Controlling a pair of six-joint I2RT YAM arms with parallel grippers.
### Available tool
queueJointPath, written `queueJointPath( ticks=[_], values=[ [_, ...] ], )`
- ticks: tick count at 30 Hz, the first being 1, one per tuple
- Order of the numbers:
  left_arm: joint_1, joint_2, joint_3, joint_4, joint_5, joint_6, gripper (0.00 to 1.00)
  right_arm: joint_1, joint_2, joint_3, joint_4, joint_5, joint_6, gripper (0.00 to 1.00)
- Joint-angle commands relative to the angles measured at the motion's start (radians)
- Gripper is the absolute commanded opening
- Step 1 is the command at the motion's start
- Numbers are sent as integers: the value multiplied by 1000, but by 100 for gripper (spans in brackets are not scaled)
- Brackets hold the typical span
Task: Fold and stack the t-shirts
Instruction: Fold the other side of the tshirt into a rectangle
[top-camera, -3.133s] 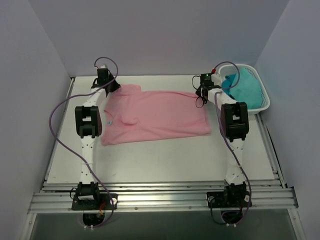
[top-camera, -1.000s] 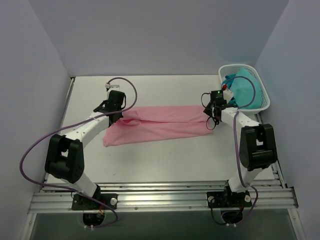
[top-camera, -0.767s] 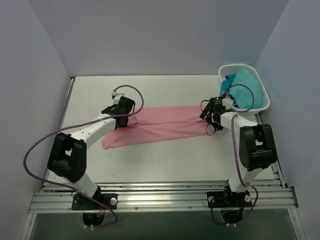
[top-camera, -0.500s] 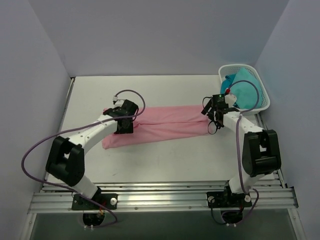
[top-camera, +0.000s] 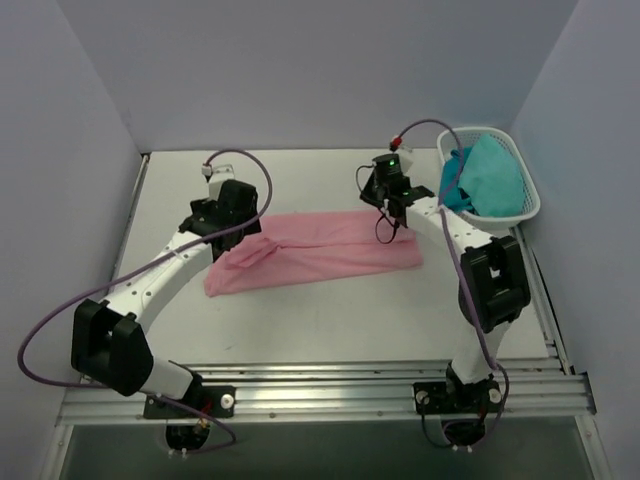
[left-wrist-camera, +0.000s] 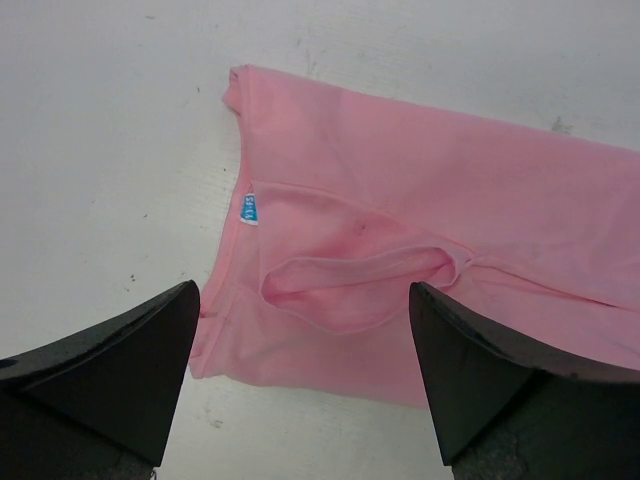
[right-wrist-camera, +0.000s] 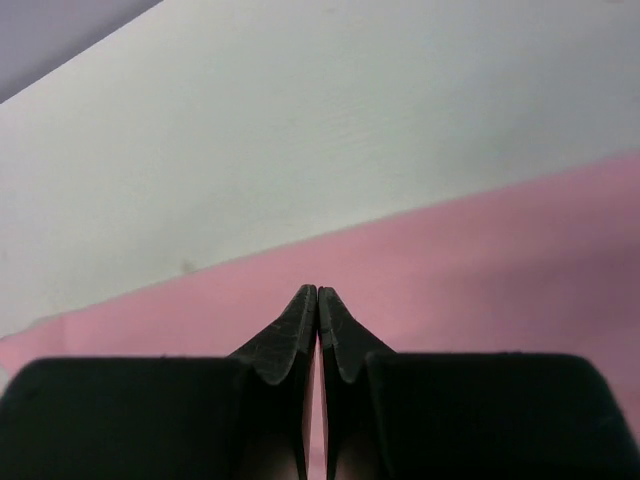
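Observation:
A light pink t-shirt (top-camera: 315, 250) lies folded lengthwise into a long band across the middle of the table. In the left wrist view the t-shirt (left-wrist-camera: 420, 200) shows its collar opening and a small pale blue neck label (left-wrist-camera: 249, 208). My left gripper (top-camera: 226, 228) hovers over the collar end, and in its own view the left gripper (left-wrist-camera: 303, 292) is open wide with nothing between the fingers. My right gripper (top-camera: 386, 205) is over the shirt's far edge towards the right end. Its own view shows the right gripper (right-wrist-camera: 317, 291) shut, tips together above the pink cloth (right-wrist-camera: 480, 260), nothing pinched.
A white lattice basket (top-camera: 500, 218) stands at the back right corner and holds teal cloth (top-camera: 490, 172). Bare white table (top-camera: 330, 330) spreads in front of the shirt, and purple walls close in the left, back and right.
The shirt was folded in half lengthwise. The left gripper opened, let go and drew up and towards the front. The right gripper shut and moved left and away along the far edge.

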Motion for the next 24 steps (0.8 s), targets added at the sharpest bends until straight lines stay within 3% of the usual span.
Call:
queueJointPath(
  ticks=[1, 11, 24],
  values=[
    [17, -1, -58, 116, 13, 14, 94, 121, 159, 186, 5, -80, -35, 0],
    [66, -130, -274, 323, 131, -1, 95, 290, 512, 460, 81, -213, -24, 0],
    [63, -113, -336, 369, 130, -23, 96, 383, 658, 681, 62, -270, -21, 0]
  ],
)
